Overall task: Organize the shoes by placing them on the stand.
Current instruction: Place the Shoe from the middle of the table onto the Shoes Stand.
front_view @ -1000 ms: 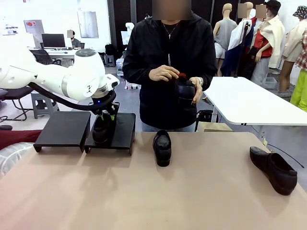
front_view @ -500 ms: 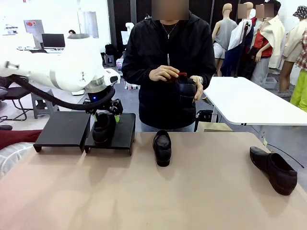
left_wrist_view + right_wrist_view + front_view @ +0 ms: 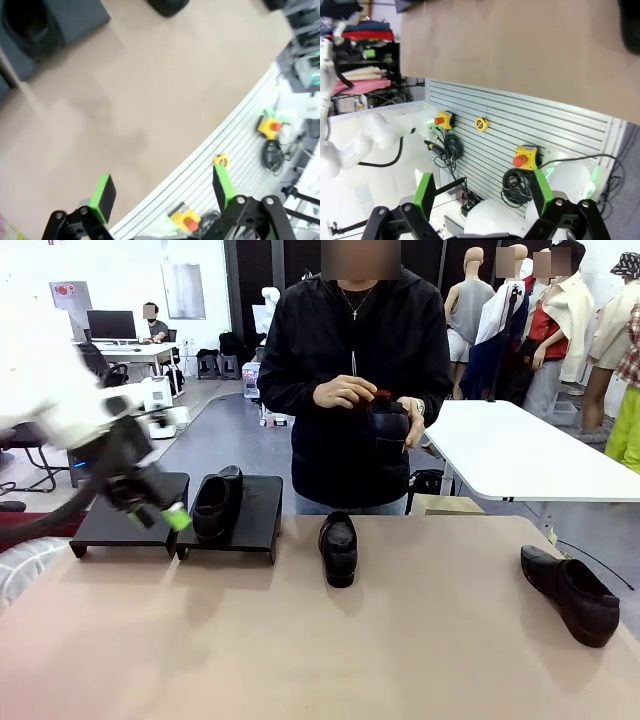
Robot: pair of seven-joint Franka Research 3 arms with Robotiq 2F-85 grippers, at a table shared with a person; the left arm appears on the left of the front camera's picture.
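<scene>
One glossy black shoe (image 3: 215,502) rests on the right platform of the black stand (image 3: 258,523), toe away from me; the left platform (image 3: 128,512) is bare. My left gripper (image 3: 160,508) is blurred in front of that left platform, apart from the shoe. In the left wrist view it (image 3: 164,189) is open and holds nothing, with the stand (image 3: 75,15) at the top left. A second shoe (image 3: 338,547) stands mid-table and a third (image 3: 572,592) lies at the right. The person's hands hold the fourth shoe (image 3: 385,430). My right gripper (image 3: 482,192) is open off the table's near edge.
The person stands at the table's far side behind the middle shoe. A white table (image 3: 520,455) is behind on the right. The right wrist view looks down past the tan tabletop (image 3: 520,45) at a slatted bench top with emergency-stop buttons (image 3: 525,156).
My left gripper let go of the shoe on the right platform and swung away to the left and higher. The shoe stays on the stand. The person's hands hardly moved.
</scene>
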